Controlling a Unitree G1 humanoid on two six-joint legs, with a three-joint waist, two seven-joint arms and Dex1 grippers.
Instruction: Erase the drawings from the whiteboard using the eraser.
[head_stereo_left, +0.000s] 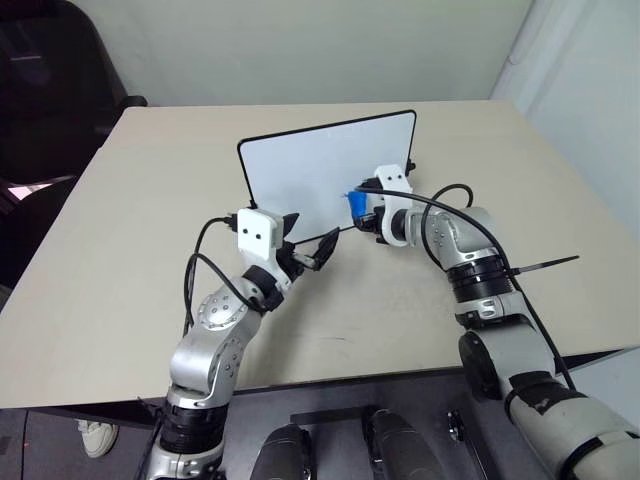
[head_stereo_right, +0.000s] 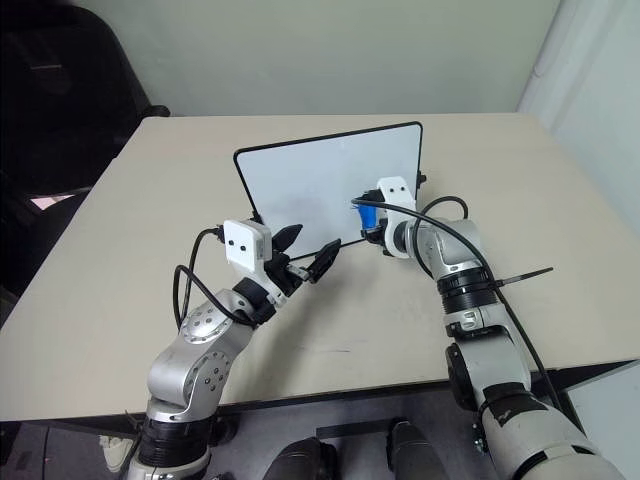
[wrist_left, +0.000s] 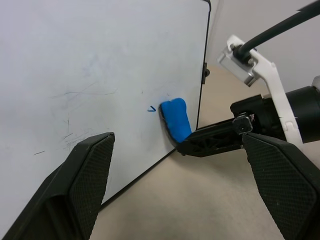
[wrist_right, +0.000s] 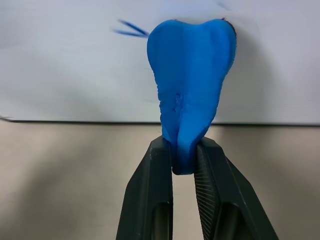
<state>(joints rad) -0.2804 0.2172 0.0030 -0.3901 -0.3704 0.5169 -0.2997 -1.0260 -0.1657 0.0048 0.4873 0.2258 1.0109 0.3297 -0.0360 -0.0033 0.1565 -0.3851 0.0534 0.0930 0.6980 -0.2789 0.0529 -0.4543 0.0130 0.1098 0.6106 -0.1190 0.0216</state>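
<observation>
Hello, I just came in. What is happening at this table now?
A robot is wiping a whiteboard that stands upright on the table. Its right gripper is shut on a blue eraser, pressing it against the board near the lower right corner. A small blue mark remains beside the eraser, not yet wiped. The left gripper is open, in front of the board's bottom edge, holding nothing.

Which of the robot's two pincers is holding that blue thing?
The right pincer: its fingers are pinched shut on the blue eraser, pressed against the whiteboard. The left pincer stands open and empty in front of the board.
</observation>
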